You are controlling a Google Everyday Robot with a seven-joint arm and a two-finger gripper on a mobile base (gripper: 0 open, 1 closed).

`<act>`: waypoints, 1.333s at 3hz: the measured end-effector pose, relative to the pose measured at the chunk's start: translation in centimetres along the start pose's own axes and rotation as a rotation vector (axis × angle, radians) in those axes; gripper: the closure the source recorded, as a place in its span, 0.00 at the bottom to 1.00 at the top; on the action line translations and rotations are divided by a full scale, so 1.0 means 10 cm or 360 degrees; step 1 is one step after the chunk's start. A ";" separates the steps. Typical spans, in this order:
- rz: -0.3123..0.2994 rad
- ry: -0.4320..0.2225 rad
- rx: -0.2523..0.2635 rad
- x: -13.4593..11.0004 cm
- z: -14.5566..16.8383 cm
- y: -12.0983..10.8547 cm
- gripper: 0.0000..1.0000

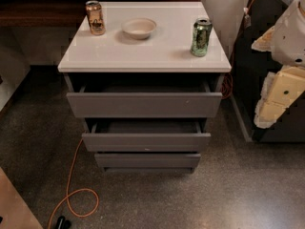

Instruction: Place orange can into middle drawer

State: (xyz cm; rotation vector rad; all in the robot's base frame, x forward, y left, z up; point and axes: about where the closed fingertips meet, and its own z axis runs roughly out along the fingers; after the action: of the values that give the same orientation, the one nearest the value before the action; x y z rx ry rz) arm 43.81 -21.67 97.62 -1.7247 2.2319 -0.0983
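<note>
The glossy white worktop (143, 51) caps a cabinet whose flat grey middle drawer (145, 141) is open. Our cream gripper (275, 101) hangs beyond the right edge; its jaws stand wide open. The shiny copper-orange can (95, 17) stands at the back-left corner. Reaching across, we risk toppling the green can (201, 37).

The arm (289, 30) showed at the far right edge of the view: a bulky, rounded white housing up high, cut off by the frame. Below it hung the gripper (274, 99) — cream-yellow blocks with pale edging, stepping down and to the left from the white section. It sat at about mid-height, pointing downward, only partly in view — the rest of the arm lay out of sight.
</note>
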 end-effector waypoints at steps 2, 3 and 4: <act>-0.0010 -0.0039 -0.0055 -0.08 0.11 -0.04 0.00; 0.0005 -0.0165 -0.0143 -0.22 0.43 -0.02 0.00; 0.0018 -0.0352 -0.0207 -0.54 0.94 0.05 0.00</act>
State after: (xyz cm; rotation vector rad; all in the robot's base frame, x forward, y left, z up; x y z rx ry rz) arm 47.25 -15.03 89.67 -1.6951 2.1257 0.2343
